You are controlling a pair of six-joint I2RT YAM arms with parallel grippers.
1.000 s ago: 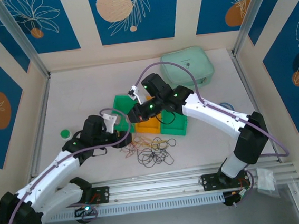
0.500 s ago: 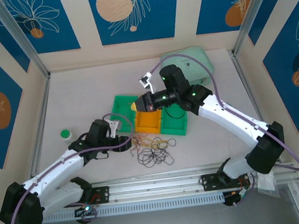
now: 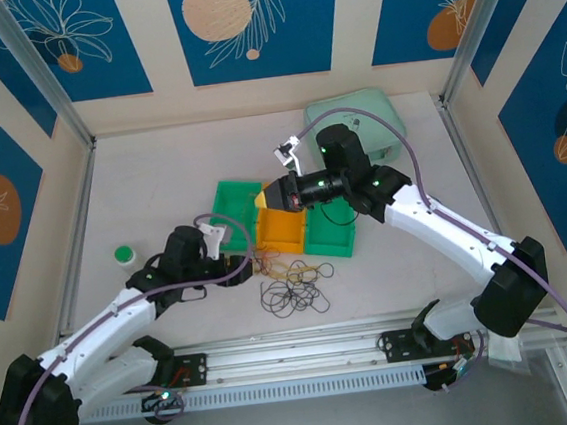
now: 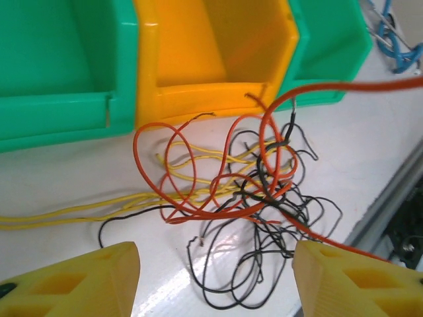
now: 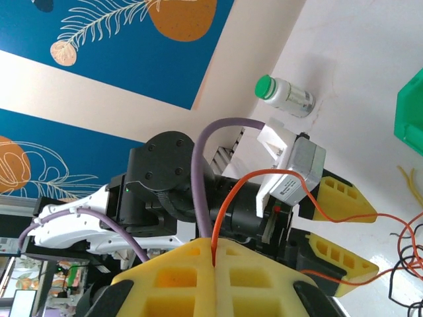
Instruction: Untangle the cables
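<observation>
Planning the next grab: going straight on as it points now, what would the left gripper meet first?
Most likely the cables, tangled right ahead of the open left gripper; the orange bin stands beyond them. Depth is unclear.

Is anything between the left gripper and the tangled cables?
Nothing visible: the open left gripper faces the tangle of thin orange, black and pale yellow cables across bare white table; the green and orange bins lie beyond.

Orange bin (image 3: 284, 238) sits between two green bins (image 3: 230, 203).
</observation>
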